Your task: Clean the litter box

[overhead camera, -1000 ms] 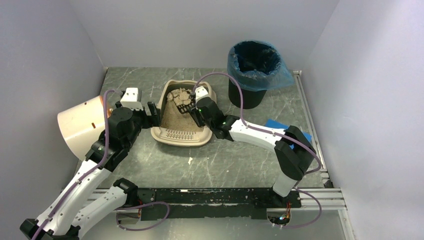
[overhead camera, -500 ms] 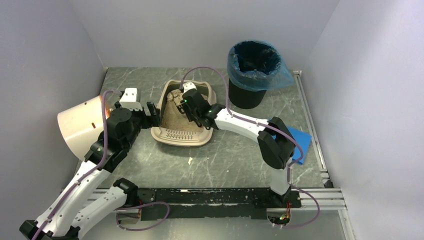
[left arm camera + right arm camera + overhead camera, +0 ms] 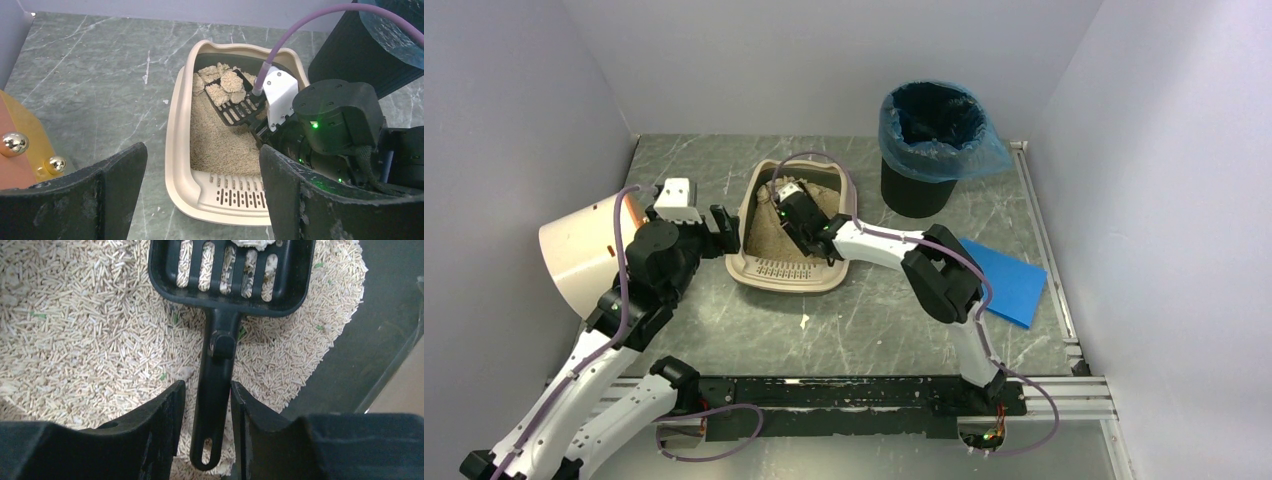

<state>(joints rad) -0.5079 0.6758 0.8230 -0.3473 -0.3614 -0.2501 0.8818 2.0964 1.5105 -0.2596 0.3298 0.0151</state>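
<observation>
At the middle of the counter sits the litter box, its grate lip nearest the arms. On its tan litter lies a black slotted scoop carrying pale clumps. The right tool straddles the scoop's handle, jaws narrowly parted, a gap showing on one side. The left tool hangs wide open, holding nothing, just beside the box's left rim. A blue-lined black bin stands beyond, to the right.

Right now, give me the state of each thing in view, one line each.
litter box, upright, part filled with litter
scoop, lying in the litter, clumps on it
right tool, slightly open astride the scoop handle
left tool, wide open, empty
bin, upright, lined, uncovered
drum, tilted
blue sheet, flat on the table
</observation>
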